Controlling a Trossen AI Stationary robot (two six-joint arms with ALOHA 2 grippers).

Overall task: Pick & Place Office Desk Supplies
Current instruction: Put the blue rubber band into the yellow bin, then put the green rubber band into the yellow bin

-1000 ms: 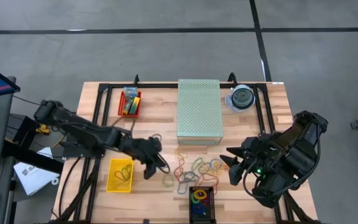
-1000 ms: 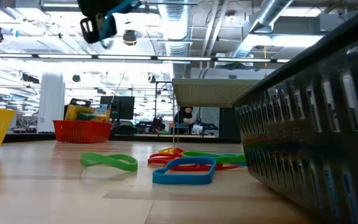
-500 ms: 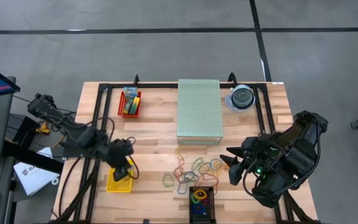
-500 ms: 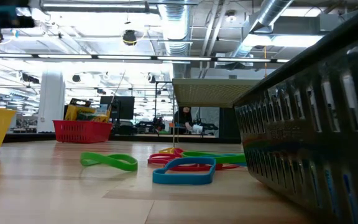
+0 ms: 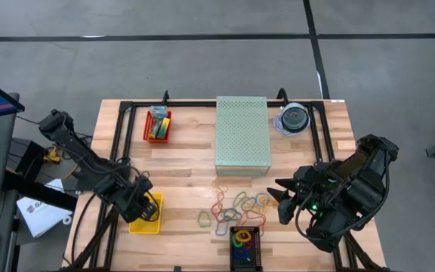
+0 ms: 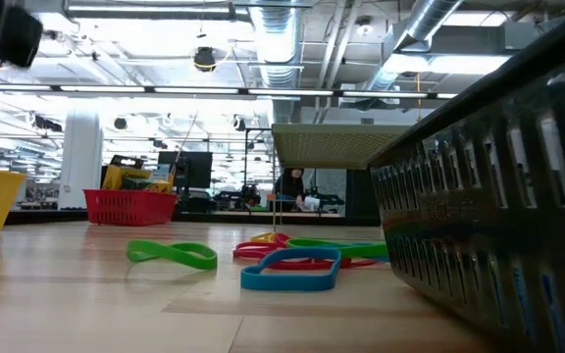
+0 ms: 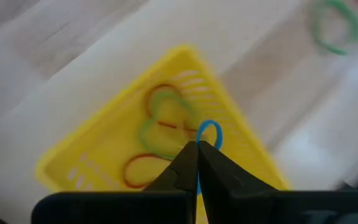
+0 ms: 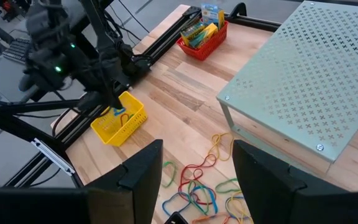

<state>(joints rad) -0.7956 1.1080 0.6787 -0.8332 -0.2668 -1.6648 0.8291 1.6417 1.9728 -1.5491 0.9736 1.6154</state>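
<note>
My left gripper [image 7: 197, 144] is shut on a blue rubber band [image 7: 209, 132] above the yellow basket [image 5: 143, 219], which holds red and green bands [image 7: 160, 127]. It also shows in the right wrist view [image 8: 112, 107]. A pile of coloured rubber bands [image 5: 236, 204] lies flat on the table, and a green band [image 5: 203, 220] lies apart to its left. Crayon boxes [image 5: 157, 123] stand in a red basket [image 5: 149, 138]. My right gripper [image 8: 197, 158] is open and hovers just right of the pile [image 5: 284, 200]. My left gripper pinches the blue rubber band between its shut fingertips [image 7: 188, 155], coming from above and pointing down. A small loop of the band [image 7: 209, 127] sticks out past the tips. The band is off the table, over the inside of the yellow basket [image 7: 104, 155].
A pale green perforated box [image 5: 242, 134] stands at the table's far middle, with a clear disc case [image 5: 294, 119] to its right. A black basket of bands [image 5: 245, 245] sits at the near edge. Black rails [image 5: 119, 151] run along the table's sides.
My left gripper has travelled from the left end of the rubber-band pile toward the table's left edge, staying shut on the blue band. It now stands over the yellow basket. The right arm has kept still.
</note>
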